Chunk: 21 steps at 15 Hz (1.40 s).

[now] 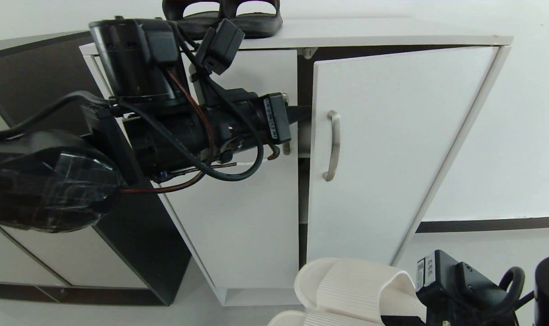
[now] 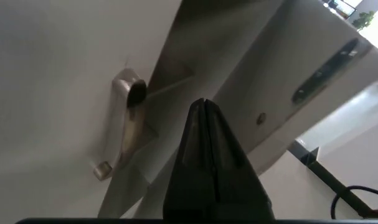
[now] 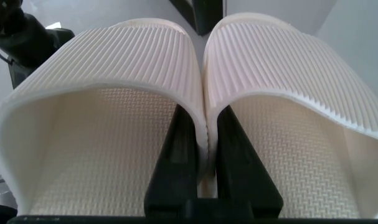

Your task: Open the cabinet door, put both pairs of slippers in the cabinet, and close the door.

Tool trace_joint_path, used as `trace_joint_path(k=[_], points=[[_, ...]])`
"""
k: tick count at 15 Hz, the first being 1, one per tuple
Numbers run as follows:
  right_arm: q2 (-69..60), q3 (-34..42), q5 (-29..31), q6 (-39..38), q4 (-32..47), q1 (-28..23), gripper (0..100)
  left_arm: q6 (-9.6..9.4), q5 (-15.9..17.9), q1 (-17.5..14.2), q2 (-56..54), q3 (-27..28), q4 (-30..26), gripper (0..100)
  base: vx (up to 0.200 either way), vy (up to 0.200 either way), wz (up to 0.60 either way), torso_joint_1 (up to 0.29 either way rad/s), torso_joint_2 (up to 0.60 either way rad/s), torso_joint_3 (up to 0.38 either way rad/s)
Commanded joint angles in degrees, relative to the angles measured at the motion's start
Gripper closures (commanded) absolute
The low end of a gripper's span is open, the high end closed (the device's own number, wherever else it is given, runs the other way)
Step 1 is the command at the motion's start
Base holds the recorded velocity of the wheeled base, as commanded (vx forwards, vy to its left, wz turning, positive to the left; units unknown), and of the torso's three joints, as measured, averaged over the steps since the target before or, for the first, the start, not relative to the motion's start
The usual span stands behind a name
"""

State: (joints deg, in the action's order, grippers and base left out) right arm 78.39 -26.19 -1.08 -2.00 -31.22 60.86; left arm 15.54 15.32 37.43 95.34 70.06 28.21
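Two pairs of slippers: the black pair (image 1: 222, 18) sits on the cabinet (image 1: 369, 34) top, toward its left end. The white pair (image 1: 346, 290) is low before the two doors, its adjoining inner walls pinched together by the right gripper (image 3: 203, 134). The left arm is held level across the left door (image 1: 238, 217), and the left gripper (image 1: 301, 114) has its fingers pressed together on nothing, tip in the gap beside the ajar right door (image 1: 392, 136).

One slipper pair (image 1: 222, 18) lies atop the cabinet (image 1: 369, 32), the other pair (image 1: 346, 285) before it.
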Motion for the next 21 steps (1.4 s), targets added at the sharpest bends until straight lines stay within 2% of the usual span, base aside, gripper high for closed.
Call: trace_joint_path(k=[1,4,8,10,12,13,15,17,18,21], points=[[0.45,-0.01,0.03,-0.02,0.11,0.67,100,0.01,0.15,-0.6,2.13,1.22,0.09,100,0.0,0.0,0.0,0.0,0.0,0.0],[1.42,-0.09,0.12,-0.11,0.19,0.76,100,0.01,-0.12,-0.6,1.78,1.57,0.09,100,0.0,0.0,0.0,0.0,0.0,0.0],[2.03,0.17,0.12,-0.11,0.19,0.93,100,-0.43,-0.29,0.28,1.42,1.31,1.06,100,-0.2,0.0,0.0,0.008,0.0,0.001],[1.24,0.87,0.12,-0.11,0.55,3.48,100,-0.69,-0.56,3.53,0.99,0.43,1.5,100,-0.2,0.0,0.0,0.0,0.0,0.005],[0.89,1.05,0.21,-0.11,1.69,5.77,100,-1.04,-0.82,8.19,1.51,0.43,1.23,100,-0.2,0.0,0.0,0.005,0.0,-0.002],[0.8,1.05,0.21,-0.2,1.86,6.21,100,-1.83,-0.56,10.3,2.22,0.43,1.23,100,-0.2,0.0,0.0,-0.007,0.0,-0.002],[0.89,0.87,0.21,-0.37,1.69,6.21,100,-3.68,-0.47,11.62,3.09,0.52,1.5,100,-0.2,0.0,0.0,0.002,0.0,0.002],[1.24,-0.18,0.47,-0.73,1.6,5.85,100,-3.68,-1.35,11.18,2.83,0.34,2.38,100,-0.1,0.0,0.0,0.001,0.0,-0.001],[2.21,-1.68,1.96,-3.01,1.6,5.41,100,-3.59,-3.72,8.81,1.51,-1.33,5.1,100,0.0,0.0,0.0,0.0,0.0,0.0],[7.92,-7.04,15.67,-6.17,1.43,3.04,100,-3.33,-14.8,1.95,-7.1,-8.62,6.33,100,0.0,0.0,0.0,0.0,0.0,0.0]])
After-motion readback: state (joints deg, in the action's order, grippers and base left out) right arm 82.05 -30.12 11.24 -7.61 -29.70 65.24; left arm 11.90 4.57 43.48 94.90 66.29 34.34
